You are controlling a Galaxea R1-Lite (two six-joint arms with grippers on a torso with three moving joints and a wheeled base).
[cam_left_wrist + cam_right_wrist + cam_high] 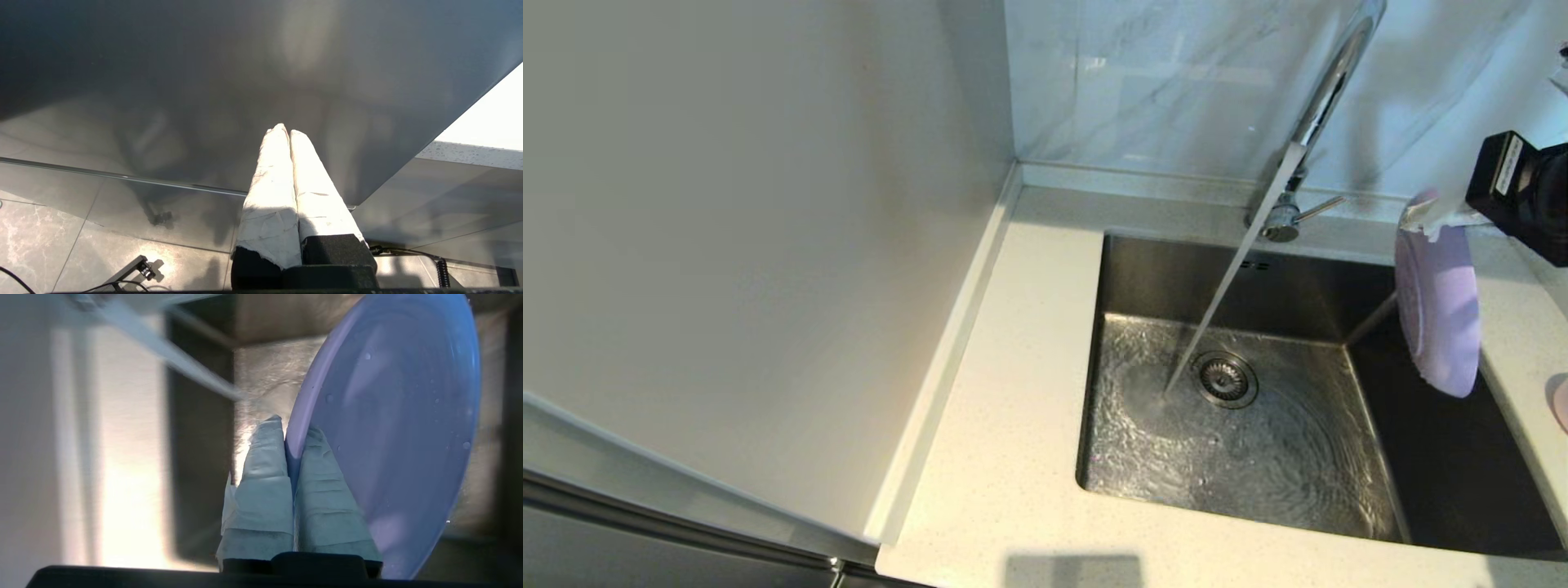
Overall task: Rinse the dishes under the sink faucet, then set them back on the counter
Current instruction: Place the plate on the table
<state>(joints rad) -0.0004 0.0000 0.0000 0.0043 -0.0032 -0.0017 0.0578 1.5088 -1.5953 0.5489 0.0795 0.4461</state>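
One plate [1441, 314] is showing, and one cup [1561, 404] is peeking in at the counter's [1013, 425] right edge. One faucet [1327, 90] is pouring one stream [1217, 302] into one sink [1143, 269] with one strainer [1223, 379] and two overflow slots [1254, 265].

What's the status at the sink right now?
Right gripper shut on plate, on edge over sink, clear of running faucet stream. Left gripper shut, parked. Nothing blocking.

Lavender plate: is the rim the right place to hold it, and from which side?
Yes, the rim. The right gripper pinches the plate at its upper edge from above; it hangs on edge over the sink, leaving both faces free.
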